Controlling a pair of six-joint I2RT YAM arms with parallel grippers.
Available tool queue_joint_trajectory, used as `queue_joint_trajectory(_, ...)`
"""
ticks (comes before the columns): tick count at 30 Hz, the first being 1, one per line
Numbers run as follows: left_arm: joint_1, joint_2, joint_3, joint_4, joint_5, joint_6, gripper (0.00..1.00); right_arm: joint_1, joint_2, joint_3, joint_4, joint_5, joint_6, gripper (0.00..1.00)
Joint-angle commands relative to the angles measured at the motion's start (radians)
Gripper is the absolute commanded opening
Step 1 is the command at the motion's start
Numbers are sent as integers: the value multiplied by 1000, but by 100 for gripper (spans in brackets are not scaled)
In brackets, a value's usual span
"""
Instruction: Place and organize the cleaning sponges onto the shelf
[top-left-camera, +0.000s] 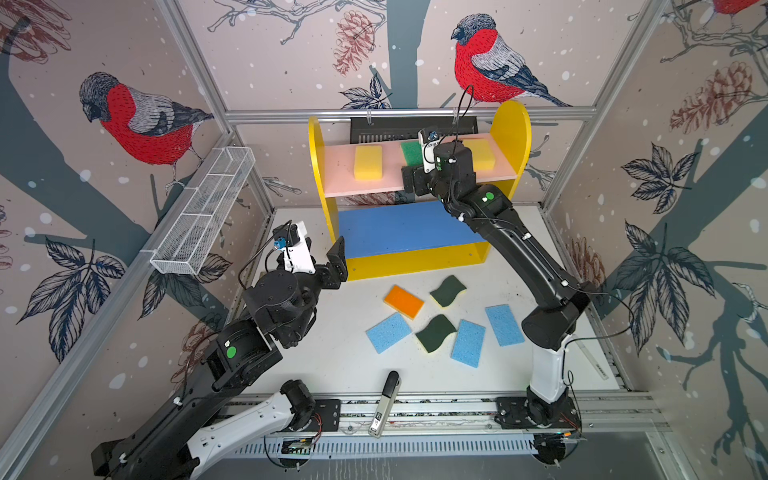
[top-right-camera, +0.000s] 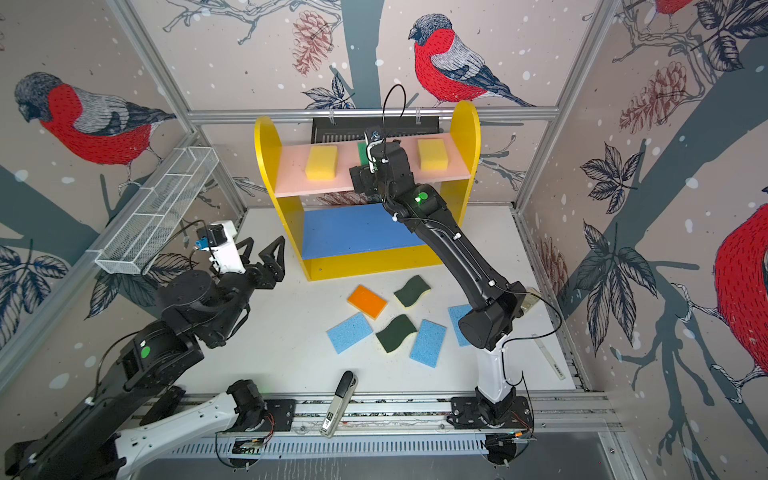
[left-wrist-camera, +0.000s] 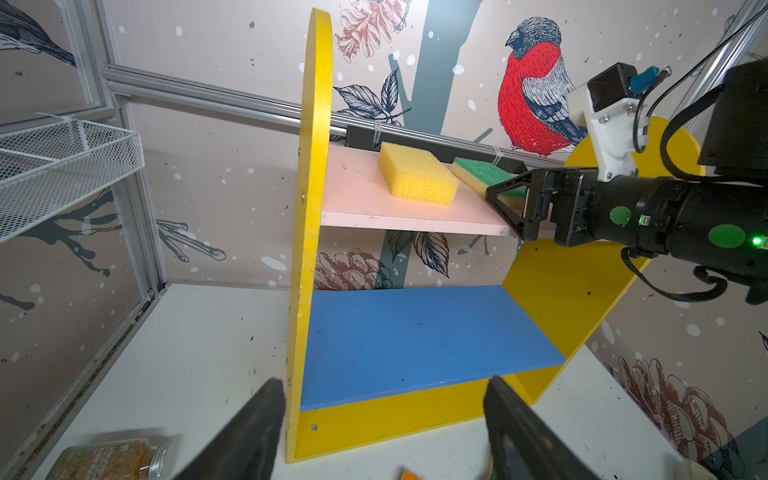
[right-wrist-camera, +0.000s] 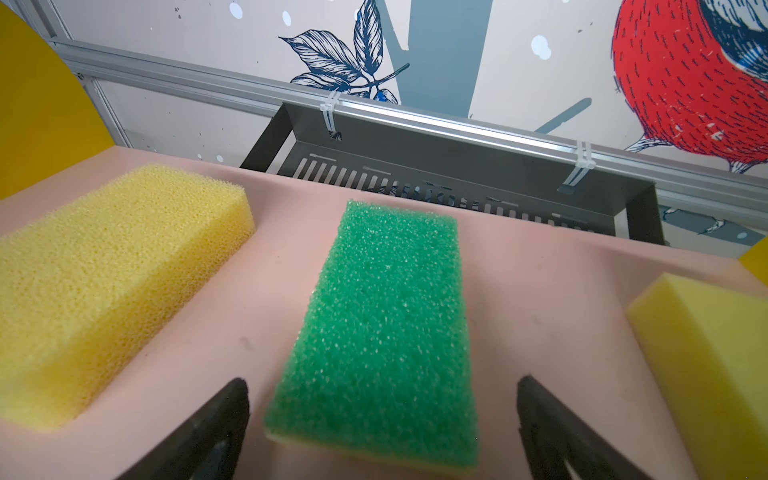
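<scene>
The shelf (top-left-camera: 320, 166) stands at the back of the table. Its pink upper board (right-wrist-camera: 540, 291) bears a yellow sponge (top-left-camera: 368, 163), a green-topped sponge (right-wrist-camera: 382, 316) and another yellow sponge (top-left-camera: 482, 154). My right gripper (right-wrist-camera: 382, 386) is open at that board's front edge, its fingers either side of the green-topped sponge's near end without touching it. The blue lower board (left-wrist-camera: 415, 340) is bare. My left gripper (top-right-camera: 264, 245) hangs open beside the shelf's front left corner. On the table lie an orange-topped sponge (top-left-camera: 403, 301), two dark green wavy ones (top-left-camera: 448, 291) (top-left-camera: 436, 332) and three light blue ones (top-left-camera: 388, 332) (top-left-camera: 468, 343) (top-left-camera: 504, 325).
A white wire mesh basket (top-left-camera: 203, 212) hangs on the left wall. Behind the shelf a black slotted rack (right-wrist-camera: 457, 183) is tied to the rail. A brownish bottle (left-wrist-camera: 112, 459) lies by the left wall. A black-and-white tool (top-left-camera: 384, 403) rests at the front edge.
</scene>
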Motion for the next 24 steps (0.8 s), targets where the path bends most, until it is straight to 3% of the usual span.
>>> queue_joint_trajectory(1,1,-5,5,20,-19,13,76,1,16,12,10,11,-10,100)
queue_joint_trajectory(6,1,-10,7,20,-20,16,76,1,45,40,3,15,-11,98)
queue_joint_trajectory(17,1,-18,7,22,-21,15,76,2,47,44,-16,77,-10,69)
queue_joint_trajectory(24,2,-22,4,19,-18,8,76,6,26,27,-8,134,8,65)
